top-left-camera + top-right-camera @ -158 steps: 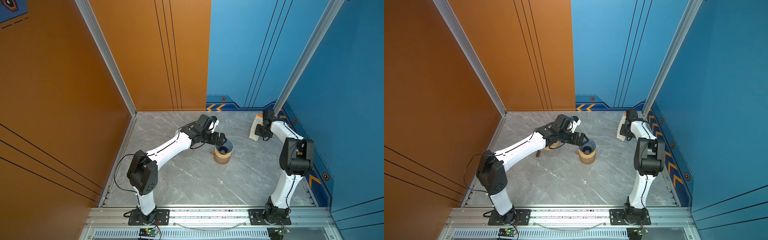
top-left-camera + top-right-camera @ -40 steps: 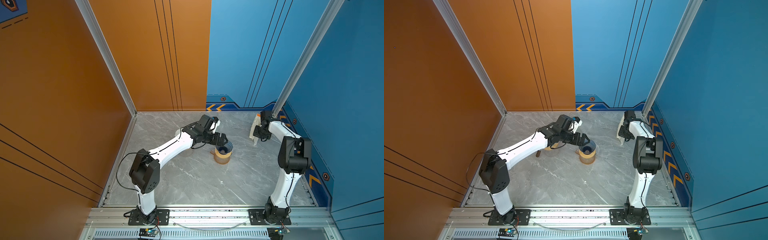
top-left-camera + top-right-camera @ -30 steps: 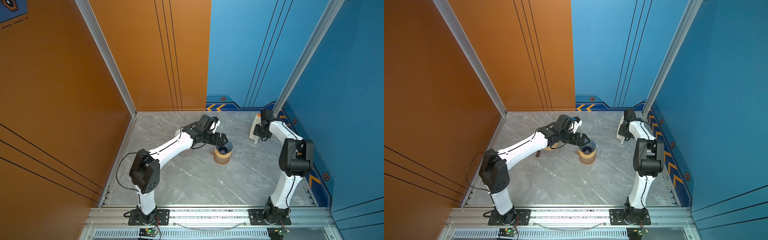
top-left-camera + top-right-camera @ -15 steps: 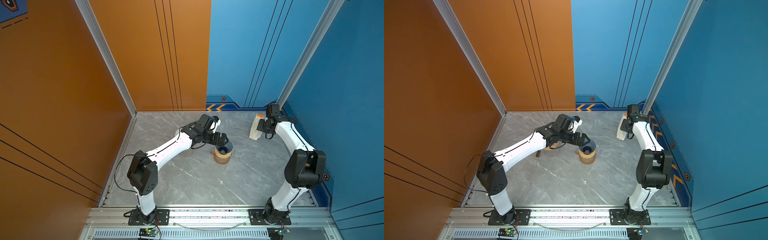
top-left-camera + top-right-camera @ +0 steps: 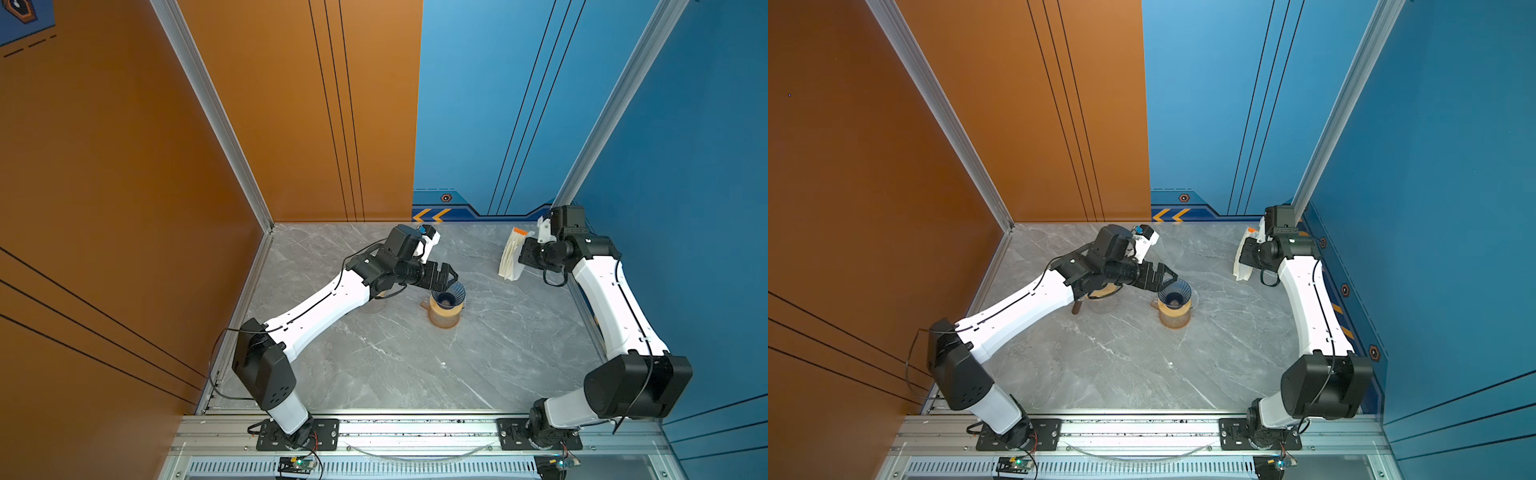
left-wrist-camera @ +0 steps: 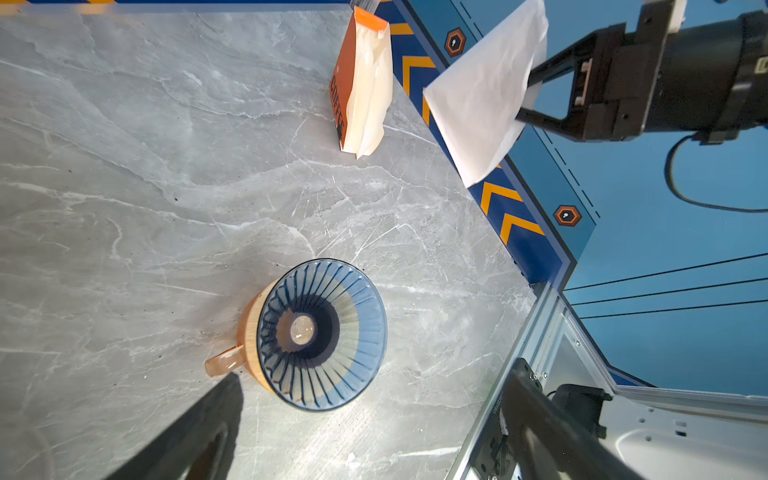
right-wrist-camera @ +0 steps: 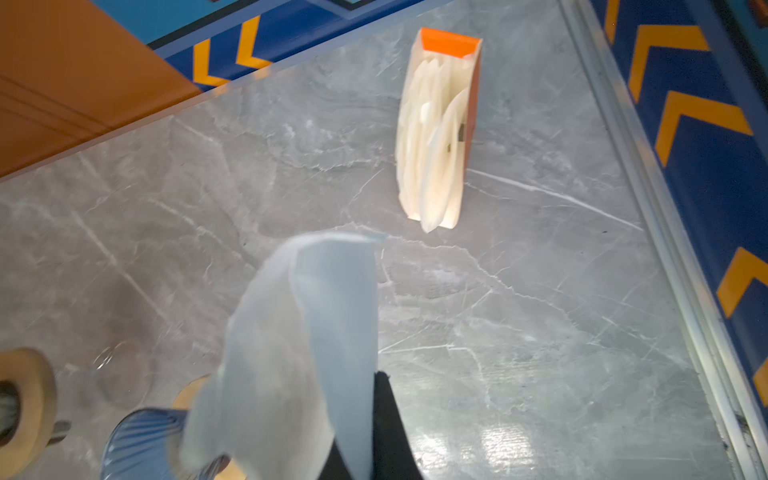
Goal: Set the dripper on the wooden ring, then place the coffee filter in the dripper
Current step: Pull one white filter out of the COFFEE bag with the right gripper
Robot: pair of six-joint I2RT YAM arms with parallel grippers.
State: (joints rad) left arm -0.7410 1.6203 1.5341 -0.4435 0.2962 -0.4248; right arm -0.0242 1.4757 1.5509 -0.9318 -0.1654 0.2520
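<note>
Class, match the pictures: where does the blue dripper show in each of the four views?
Top view: dripper mid-table, right of centre.
Top view: same spot, close to centre.
Left wrist: mid-picture, seen from above.
Right wrist: cut off by the picture's edge, partly behind the held filter.
Landmark: the orange filter pack shows in all four.

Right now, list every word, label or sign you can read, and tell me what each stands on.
"COFFEE": on the orange side of the filter pack, in the left wrist view.
Hexagon badges on the blue wall trim: inner mark too small to read.
Small print by the frame rail: too small to read.
Orange chevrons: arrows, no words.
</note>
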